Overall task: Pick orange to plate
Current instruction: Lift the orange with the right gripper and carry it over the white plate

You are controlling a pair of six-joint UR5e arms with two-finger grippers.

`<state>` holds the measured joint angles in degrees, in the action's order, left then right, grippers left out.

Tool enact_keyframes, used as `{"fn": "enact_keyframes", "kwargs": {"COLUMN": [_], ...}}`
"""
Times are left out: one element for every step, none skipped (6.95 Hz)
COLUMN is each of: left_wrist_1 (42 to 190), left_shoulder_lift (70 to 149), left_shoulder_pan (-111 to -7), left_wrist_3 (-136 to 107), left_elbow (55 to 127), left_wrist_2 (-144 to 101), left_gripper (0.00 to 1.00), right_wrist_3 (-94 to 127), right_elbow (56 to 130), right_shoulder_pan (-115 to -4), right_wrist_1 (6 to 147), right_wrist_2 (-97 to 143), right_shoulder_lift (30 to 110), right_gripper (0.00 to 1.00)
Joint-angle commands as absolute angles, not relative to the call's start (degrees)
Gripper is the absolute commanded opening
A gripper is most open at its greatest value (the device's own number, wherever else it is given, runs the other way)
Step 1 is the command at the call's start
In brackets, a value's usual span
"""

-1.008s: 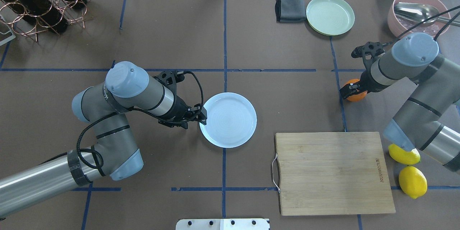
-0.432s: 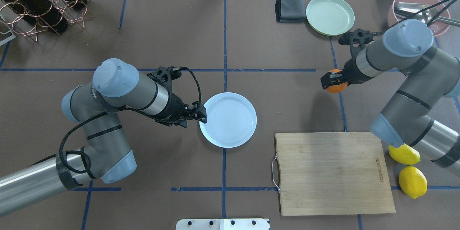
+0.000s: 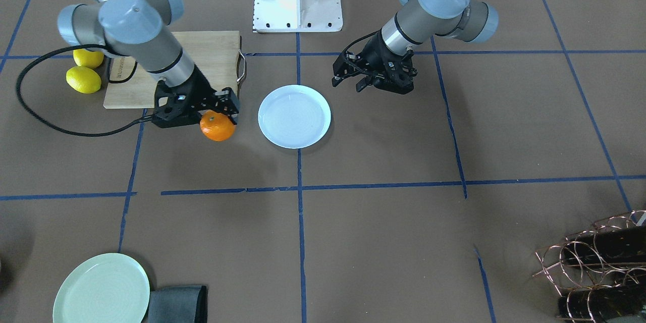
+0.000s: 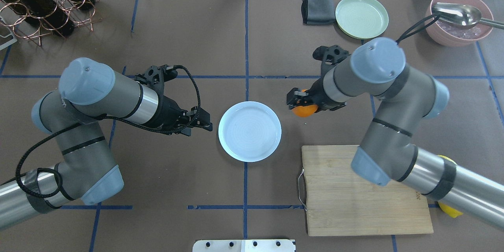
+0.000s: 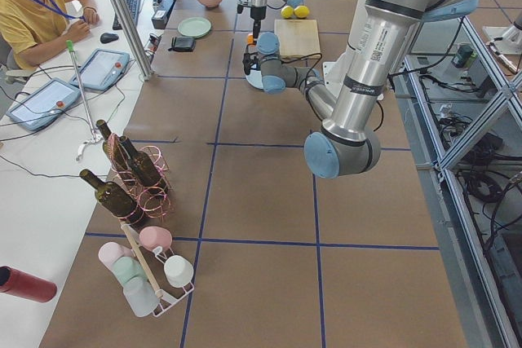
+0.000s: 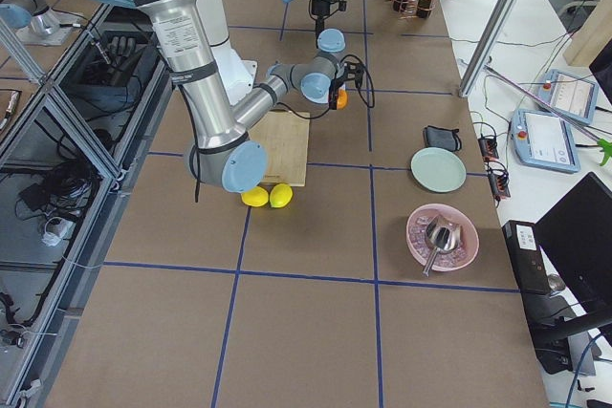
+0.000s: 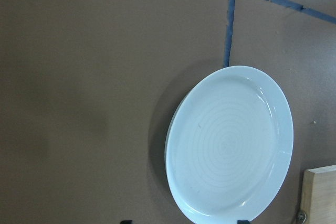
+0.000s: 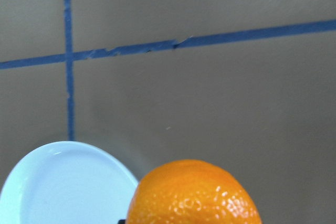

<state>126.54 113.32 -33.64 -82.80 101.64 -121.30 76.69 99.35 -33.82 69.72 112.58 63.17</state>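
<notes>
The right gripper (image 4: 301, 104) holds the orange (image 4: 304, 110) just to the right of the plate (image 4: 249, 131).

The orange is not touching the plate, and there is a small gap between them. From above, the black fingers squeeze the orange from both sides and hide its top part. In the right wrist view only the top of the orange shows, and the rest is cut off. How high it is over the table (image 4: 315, 67) is hard to tell. The left gripper (image 4: 201, 121) waits just left of the plate with its fingers spread apart and nothing in them. The right arm (image 4: 393, 126) covers a corner of the wooden board (image 4: 354, 193) and almost all of the two lemons (image 3: 83, 79).
</notes>
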Motion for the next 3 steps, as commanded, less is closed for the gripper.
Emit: {"fn": "enact_keyframes", "kwargs": {"left_wrist_1": [126.56,126.56,126.56], "left_shoulder_lift": [112.24,112.24,112.24], "left_shoulder_pan": [-34.54,-34.72,-34.72], "left_wrist_3": [-82.71,-82.71,-82.71], "left_elbow": [103.18,103.1,103.01], "left_wrist_2": [-121.46,-121.38,-121.38], "left_gripper": [0.73,0.73,0.73], "right_wrist_3": [87.86,87.89,87.89], "right_elbow": [98.09,97.22,94.77], "right_shoulder_pan": [-25.08,-23.22,-22.94], "right_wrist_1": [69.96,69.96,70.48], "right_wrist_2": [105.57,102.08,101.08], "right_shoulder_lift": [58.37,58.1,55.66], "right_gripper": [0.0,0.0,0.0]}}
